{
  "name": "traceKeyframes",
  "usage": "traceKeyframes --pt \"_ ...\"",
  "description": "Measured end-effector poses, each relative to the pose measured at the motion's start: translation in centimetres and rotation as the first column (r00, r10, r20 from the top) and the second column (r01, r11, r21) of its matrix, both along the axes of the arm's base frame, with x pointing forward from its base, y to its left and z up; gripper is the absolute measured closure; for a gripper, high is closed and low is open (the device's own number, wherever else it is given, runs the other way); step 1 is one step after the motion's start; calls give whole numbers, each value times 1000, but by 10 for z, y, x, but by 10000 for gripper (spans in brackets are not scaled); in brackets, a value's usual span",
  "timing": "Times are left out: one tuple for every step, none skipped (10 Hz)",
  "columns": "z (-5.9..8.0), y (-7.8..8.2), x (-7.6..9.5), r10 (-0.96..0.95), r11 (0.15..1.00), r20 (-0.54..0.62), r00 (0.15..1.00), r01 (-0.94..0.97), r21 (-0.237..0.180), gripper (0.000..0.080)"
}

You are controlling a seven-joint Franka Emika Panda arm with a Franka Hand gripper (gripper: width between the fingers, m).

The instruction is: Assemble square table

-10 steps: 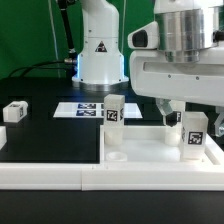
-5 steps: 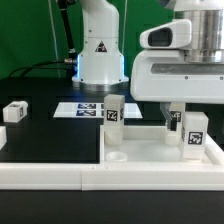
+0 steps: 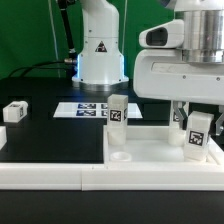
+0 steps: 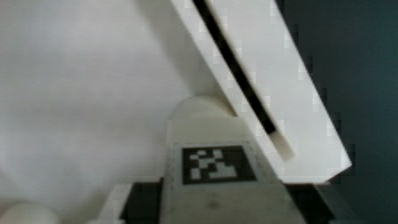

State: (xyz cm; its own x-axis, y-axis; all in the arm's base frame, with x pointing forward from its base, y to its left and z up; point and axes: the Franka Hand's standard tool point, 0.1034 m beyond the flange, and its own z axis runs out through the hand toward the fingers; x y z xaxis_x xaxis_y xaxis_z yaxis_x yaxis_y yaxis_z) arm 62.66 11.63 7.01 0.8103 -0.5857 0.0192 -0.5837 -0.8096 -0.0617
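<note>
The jaws hang under the big white hand of the arm (image 3: 186,66), over the near corner of the square tabletop (image 3: 150,146) on the exterior view's right. This white slab lies flat on the black bench (image 3: 50,135). One short white leg (image 3: 199,135) leans between the jaws, its long axis tilted and its tag facing the exterior camera. In the wrist view the same leg (image 4: 217,150) points up toward the camera, and dark pads (image 4: 139,204) lie against both of its sides, so the jaws look closed on it. I cannot tell if its foot touches the slab.

A second leg (image 3: 116,112) stands well apart from the jaws, toward the exterior view's left, upright with its tag to the camera. In front of it the slab shows a round socket (image 3: 118,156). A third leg (image 3: 14,111) lies far from the jaws on the bench, on its side. The marker board (image 3: 84,108) lies flat behind the second leg. The white border wall (image 3: 60,176) runs along the near edge, in front of the jaws.
</note>
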Motion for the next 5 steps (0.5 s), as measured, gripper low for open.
traceKeyframes --pt "0 0 0 -61 998 -3 998 61 3 509" --pt "0 0 0 -107 994 -5 994 107 6 509" --pt "0 1 0 -192 981 -9 981 192 11 509" --pt "1 0 0 -314 949 -18 949 314 15 509" --pt "-1 0 0 -435 899 -27 900 436 35 509"
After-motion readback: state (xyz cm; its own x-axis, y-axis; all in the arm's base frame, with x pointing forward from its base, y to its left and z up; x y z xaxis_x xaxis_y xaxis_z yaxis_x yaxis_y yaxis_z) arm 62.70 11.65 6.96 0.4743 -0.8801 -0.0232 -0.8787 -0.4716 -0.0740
